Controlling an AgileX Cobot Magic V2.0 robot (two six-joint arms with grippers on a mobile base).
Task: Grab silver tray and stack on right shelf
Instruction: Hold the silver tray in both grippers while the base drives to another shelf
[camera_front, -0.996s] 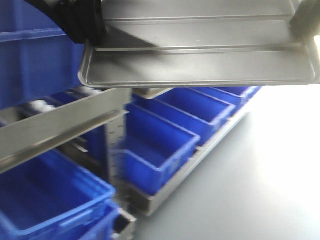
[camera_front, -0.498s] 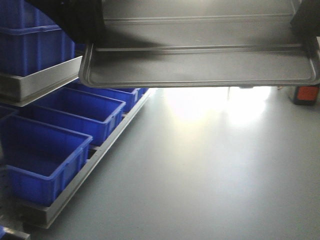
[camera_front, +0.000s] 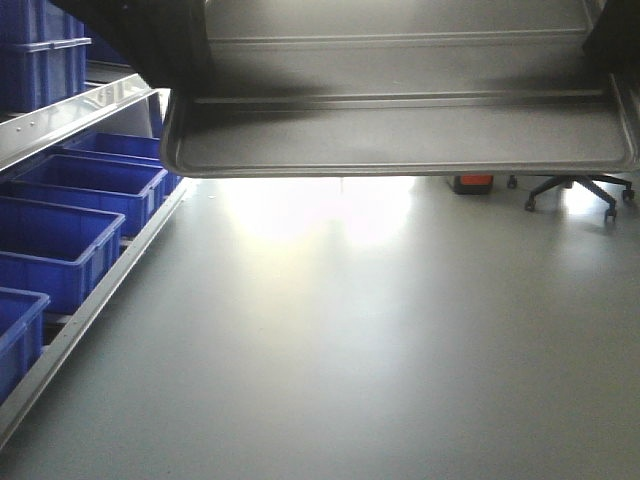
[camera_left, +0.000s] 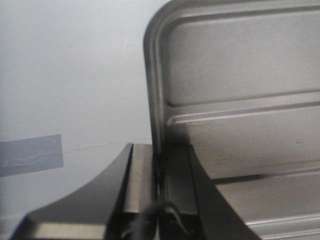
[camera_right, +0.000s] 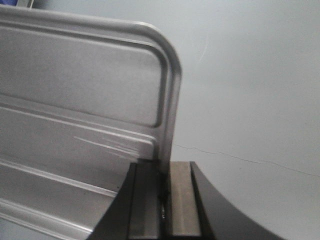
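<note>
The silver tray (camera_front: 400, 135) hangs level across the top of the front view, showing its two long ridges and raised rim. My left gripper (camera_left: 159, 150) is shut on the tray's left rim, its dark body at the upper left of the front view (camera_front: 150, 40). My right gripper (camera_right: 165, 167) is shut on the opposite rim, and only a dark edge of it (camera_front: 615, 30) shows at the upper right. Both wrist views show the tray (camera_left: 240, 75) (camera_right: 75, 100) held above bare grey floor. The right shelf is out of view.
A steel rack (camera_front: 70, 115) with rows of blue bins (camera_front: 60, 245) runs along the left edge. Grey floor (camera_front: 350, 350) spreads ahead. An office chair base (camera_front: 570, 190) and a small orange-red object (camera_front: 472, 183) stand far back on the right.
The view has swung right: the rack and blue bins slid to the left edge, and open floor with the chair base came into view. Both grippers keep holding the tray.
</note>
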